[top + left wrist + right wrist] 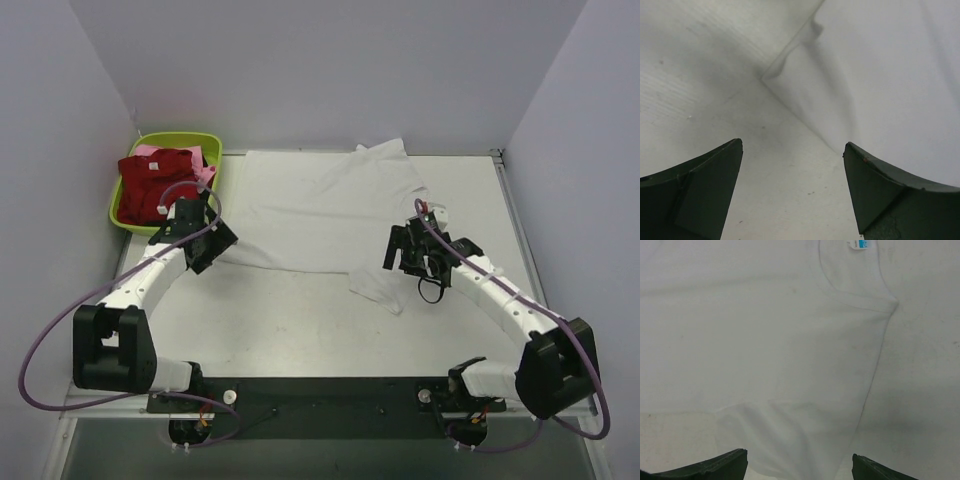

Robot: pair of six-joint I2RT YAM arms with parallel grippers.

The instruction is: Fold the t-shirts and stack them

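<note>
A large white t-shirt (320, 205) lies spread across the back half of the table, one sleeve (378, 287) reaching toward the front. Its blue neck label (858, 244) shows at the top of the right wrist view. A dark red t-shirt (152, 185) and a pink one (206, 173) lie bunched in the lime-green basin (175, 140). My left gripper (214, 240) (793, 144) is open over bare table, just off the white shirt's left edge (805, 40). My right gripper (402, 250) (799, 456) is open above the shirt's right side, holding nothing.
The basin sits on the table's back left corner, against the left wall. Grey walls close in the back and both sides. Bare table (300, 325) runs between the shirt and the arm bases along the near edge.
</note>
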